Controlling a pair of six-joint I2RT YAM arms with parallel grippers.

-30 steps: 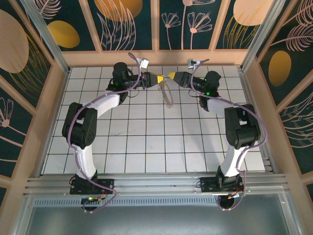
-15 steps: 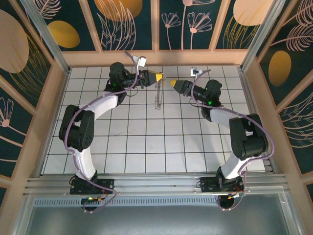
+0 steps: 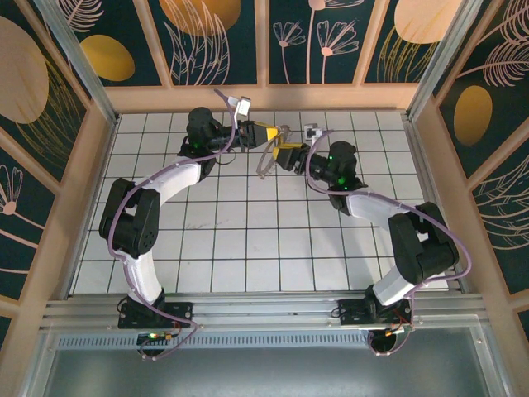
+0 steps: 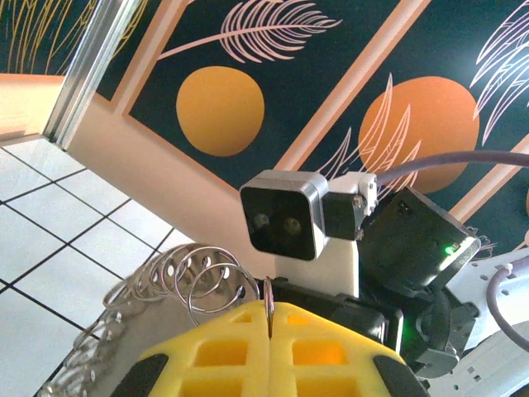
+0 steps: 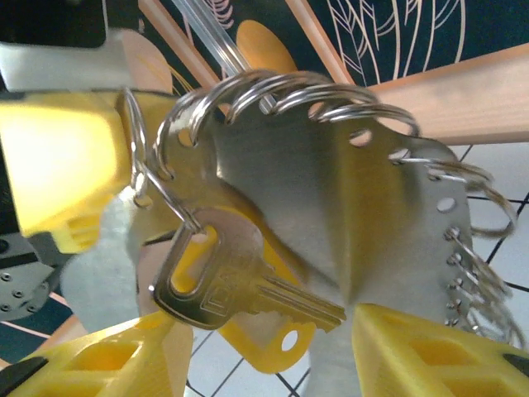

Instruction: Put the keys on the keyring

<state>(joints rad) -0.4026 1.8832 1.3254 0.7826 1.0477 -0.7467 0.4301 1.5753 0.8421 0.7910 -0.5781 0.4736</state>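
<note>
The left end effector is clamped shut on the edge of the keyring, holding it up above the far side of the tabletop, between the two arms. The right end effector stands open, its jaws apart on either side of a silvery key without pinching it. The key looks threaded by its head onto one of the small split rings along the keyring's rim, with a yellow piece just behind it. The threading step seems at its close. The next move likely calls for closing the right end effector on the key.
</note>
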